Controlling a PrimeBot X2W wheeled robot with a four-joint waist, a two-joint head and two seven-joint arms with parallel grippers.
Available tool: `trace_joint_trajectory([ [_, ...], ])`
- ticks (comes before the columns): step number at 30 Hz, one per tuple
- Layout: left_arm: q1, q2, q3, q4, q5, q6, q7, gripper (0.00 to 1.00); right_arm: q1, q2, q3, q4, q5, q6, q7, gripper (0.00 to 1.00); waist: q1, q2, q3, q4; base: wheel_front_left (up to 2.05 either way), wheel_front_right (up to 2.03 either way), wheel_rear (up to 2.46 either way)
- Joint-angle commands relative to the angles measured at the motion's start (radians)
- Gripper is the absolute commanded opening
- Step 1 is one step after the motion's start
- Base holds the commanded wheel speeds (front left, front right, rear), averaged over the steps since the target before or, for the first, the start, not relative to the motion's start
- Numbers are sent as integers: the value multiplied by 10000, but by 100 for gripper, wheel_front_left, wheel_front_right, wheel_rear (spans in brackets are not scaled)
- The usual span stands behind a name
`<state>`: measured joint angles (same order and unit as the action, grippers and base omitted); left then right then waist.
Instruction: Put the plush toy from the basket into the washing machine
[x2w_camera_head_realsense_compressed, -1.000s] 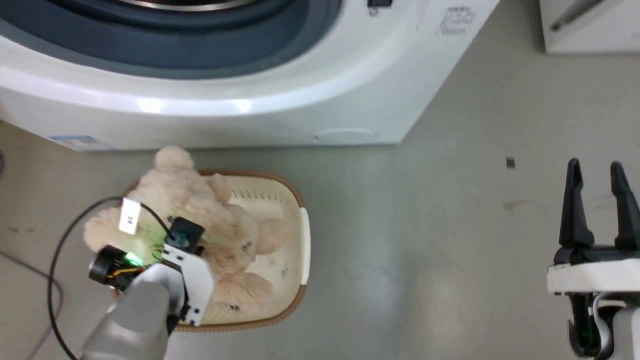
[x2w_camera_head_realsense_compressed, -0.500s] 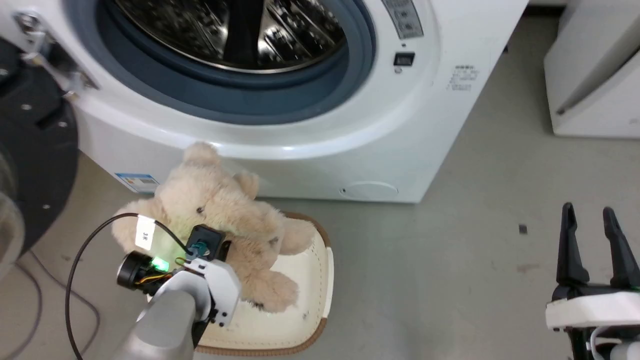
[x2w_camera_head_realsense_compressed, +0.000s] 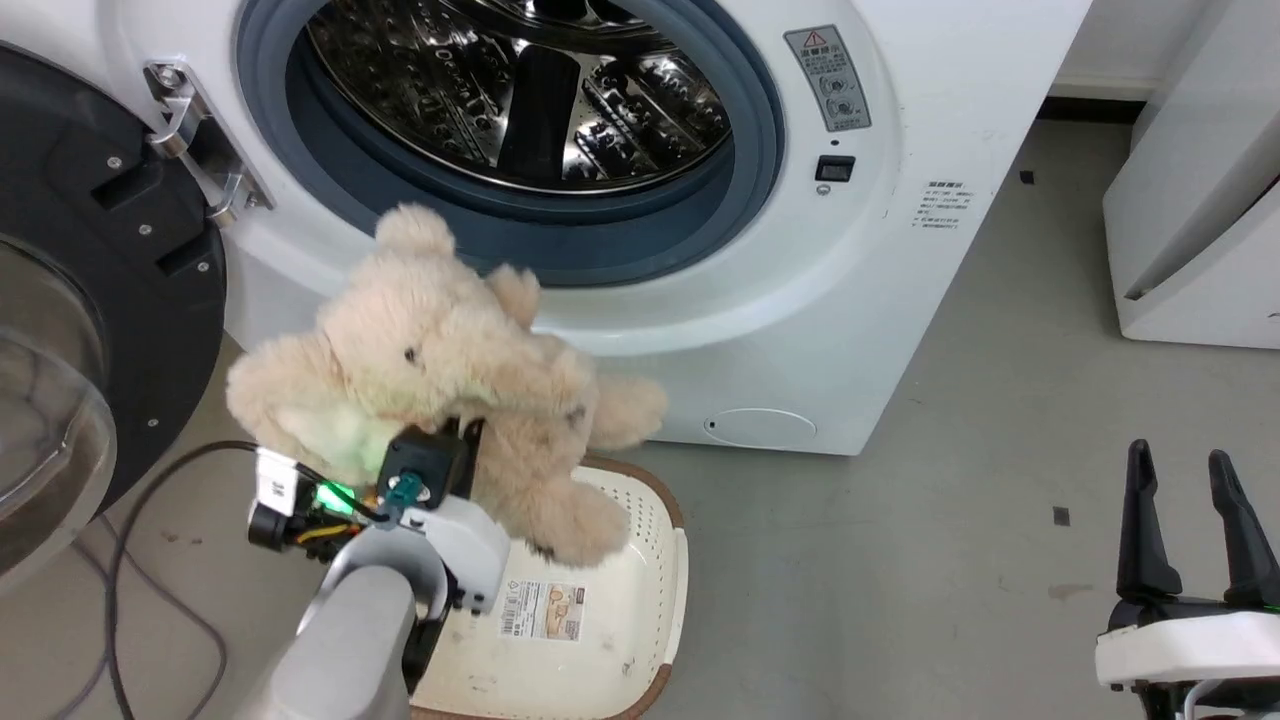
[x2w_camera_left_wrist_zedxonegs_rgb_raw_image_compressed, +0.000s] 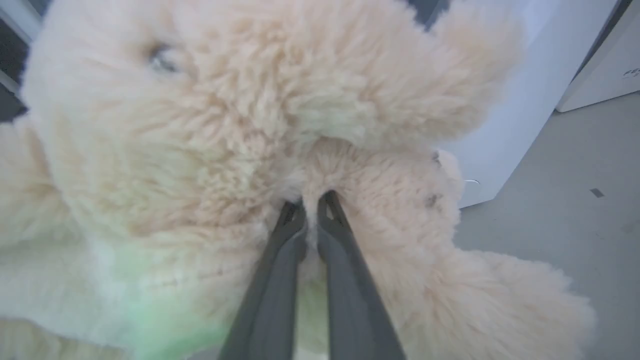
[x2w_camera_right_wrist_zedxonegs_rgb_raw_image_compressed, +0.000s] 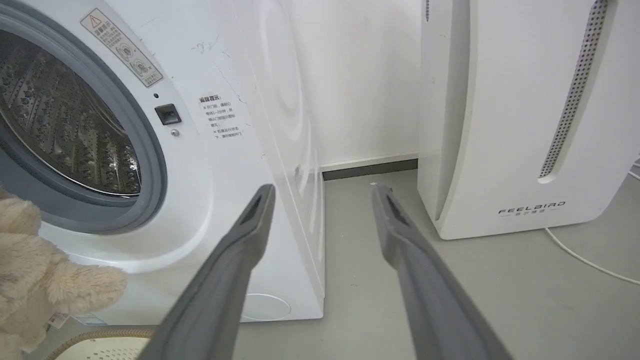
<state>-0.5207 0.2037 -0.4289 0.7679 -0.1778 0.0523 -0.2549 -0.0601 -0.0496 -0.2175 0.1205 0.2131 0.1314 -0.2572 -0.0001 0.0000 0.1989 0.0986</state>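
My left gripper (x2w_camera_left_wrist_zedxonegs_rgb_raw_image_compressed: 311, 207), clamped on fur, has lifted the toy (x2w_camera_head_realsense_compressed: 440, 370) out of the basket (x2w_camera_head_realsense_compressed: 681, 560). The right gripper (x2w_camera_head_realsense_compressed: 1190, 480) idles, fingers apart; the washer (x2w_camera_head_realsense_compressed: 850, 300) comes next

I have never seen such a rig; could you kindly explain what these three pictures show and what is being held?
This is a wheeled robot with two arms, each ending in a two-fingered gripper. One picture looks down from its head; the other two look along each wrist's fingers. The left gripper is shut on the plush toy, held over the basket on the floor, before the washing machine, whose door stands open. The right gripper is open and holds nothing.
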Motion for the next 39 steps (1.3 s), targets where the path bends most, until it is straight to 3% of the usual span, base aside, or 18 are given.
trace_joint_trajectory([
  [1, 43, 38, 116, -295, 17, 116, -67, 0, 59, -6, 5, -1, 50, -7, -46, 100, 1, 0, 67, -21, 0, 0, 0],
  [8, -275, 164, 678, -1571, -18, 482, -68, 0, -287, -6, 113, -105, 57, -7, -46, 100, 1, 0, 561, -342, 0, 0, 0],
  [14, -1069, 307, 1237, -1903, -148, 486, -68, 0, -605, -6, 140, -180, 39, -7, -46, 100, 1, 0, 1188, -775, 0, 0, 0],
  [39, -5938, 1691, 2533, 44, -176, 210, -68, 0, -2174, -6, 580, -390, 779, -7, -46, 100, 1, 0, 4499, -3052, 0, 0, 0],
])
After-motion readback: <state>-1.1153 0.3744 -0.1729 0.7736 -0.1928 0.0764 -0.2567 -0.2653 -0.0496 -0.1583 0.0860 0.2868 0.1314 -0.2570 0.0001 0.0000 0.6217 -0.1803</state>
